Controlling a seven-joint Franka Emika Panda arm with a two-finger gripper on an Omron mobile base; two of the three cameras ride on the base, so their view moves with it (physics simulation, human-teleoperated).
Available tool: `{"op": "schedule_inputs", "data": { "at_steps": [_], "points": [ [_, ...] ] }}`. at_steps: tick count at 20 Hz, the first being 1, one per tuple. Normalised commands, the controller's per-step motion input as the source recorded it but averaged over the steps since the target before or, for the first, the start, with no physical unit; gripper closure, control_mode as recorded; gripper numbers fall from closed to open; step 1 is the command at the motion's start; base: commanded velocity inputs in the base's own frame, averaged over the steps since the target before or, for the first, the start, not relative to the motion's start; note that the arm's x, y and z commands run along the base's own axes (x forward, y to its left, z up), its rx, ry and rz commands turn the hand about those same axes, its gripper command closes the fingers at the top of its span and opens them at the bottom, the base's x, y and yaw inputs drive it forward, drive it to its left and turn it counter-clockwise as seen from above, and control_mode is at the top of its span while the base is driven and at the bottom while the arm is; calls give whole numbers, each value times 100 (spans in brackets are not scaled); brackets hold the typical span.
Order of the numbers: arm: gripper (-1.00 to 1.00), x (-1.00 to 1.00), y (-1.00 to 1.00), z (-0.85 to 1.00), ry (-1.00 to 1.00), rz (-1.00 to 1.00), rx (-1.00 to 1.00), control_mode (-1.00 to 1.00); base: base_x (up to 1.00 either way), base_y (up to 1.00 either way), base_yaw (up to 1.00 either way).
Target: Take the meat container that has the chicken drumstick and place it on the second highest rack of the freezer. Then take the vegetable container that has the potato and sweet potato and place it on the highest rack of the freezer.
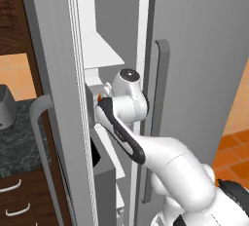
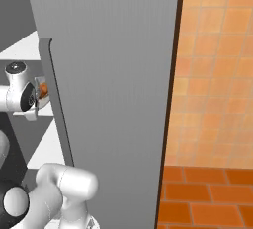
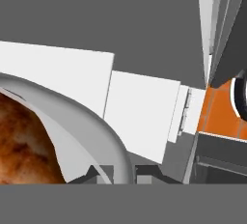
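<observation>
Reaching into the freezer (image 1: pixel 109 35), the gripper (image 3: pixel 117 174) is clamped on the meat container's (image 3: pixel 91 131) rim.

The freezer opening is a narrow upright slot between the open door (image 1: pixel 53 98) on the left and the shut grey door (image 1: pixel 194 49) with its long handle (image 1: pixel 158 118) on the right. The arm (image 1: pixel 124 118) fills most of that slot at middle height. Above it a white rack (image 1: pixel 99 49) juts forward, with free room over it up to the freezer's top. In the hand view, the container's curved rim (image 3: pixel 91 131) crowds the tool, and white racks (image 3: pixel 144 112) lie just beyond.
</observation>
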Motion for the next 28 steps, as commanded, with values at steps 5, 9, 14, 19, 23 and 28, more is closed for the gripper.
{"op": "schedule_inputs", "data": {
  "at_steps": [5,9,14,19,23,28],
  "points": [
    [100,83,17,-18,0,-2,0,-100,0,0,0],
    [100,69,20,-21,0,-1,0,-100,0,0,0],
    [100,43,19,-30,0,-1,0,-100,0,0,0],
    [100,39,1,-33,0,-2,-1,-100,0,0,0],
    [100,29,0,-44,0,-2,-2,-100,0,0,0],
    [100,28,2,-32,0,-2,-1,-100,0,0,0]
  ]
}}
